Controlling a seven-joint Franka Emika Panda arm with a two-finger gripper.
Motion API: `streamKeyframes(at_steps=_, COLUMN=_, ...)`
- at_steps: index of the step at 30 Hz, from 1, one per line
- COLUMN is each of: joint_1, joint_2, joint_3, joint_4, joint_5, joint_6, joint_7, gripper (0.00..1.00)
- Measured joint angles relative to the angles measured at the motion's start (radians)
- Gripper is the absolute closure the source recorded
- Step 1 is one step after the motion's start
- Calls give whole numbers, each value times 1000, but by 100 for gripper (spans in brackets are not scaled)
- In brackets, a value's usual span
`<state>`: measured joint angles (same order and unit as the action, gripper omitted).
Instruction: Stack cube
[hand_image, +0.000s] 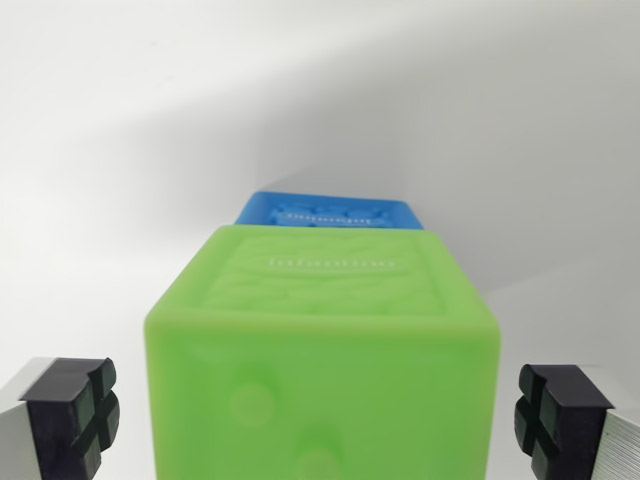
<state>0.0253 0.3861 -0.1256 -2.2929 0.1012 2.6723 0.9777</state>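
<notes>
Flanking green cube (325, 350), open hand (320, 415).

Soft-looking matt green cube (325, 350) with embossed top, matt blue cube (330, 212), black rubbery pads (75, 415), brushed-metal jaws

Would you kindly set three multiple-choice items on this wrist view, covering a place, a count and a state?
1. Where does the blue cube show?
A. beyond the green cube
B. at the view's left edge
C. between the pads

2. How many cubes show?
A. one
B. two
C. four

3. How is the tool?
A. open, pads apart from the green cube
C. out of view
B. shut on the blue cube

Answers: 1 A, its top peeks over the green cube's far edge; 2 B, one green, one blue; 3 A, a gap shows beside each pad.
</notes>
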Motion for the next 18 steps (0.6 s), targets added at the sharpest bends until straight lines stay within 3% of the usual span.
streamKeyframes(at_steps=18, joint_1=10, joint_2=-124, joint_3=-16, joint_4=-8, joint_5=-34, joint_6=-111, joint_7=22, gripper=0)
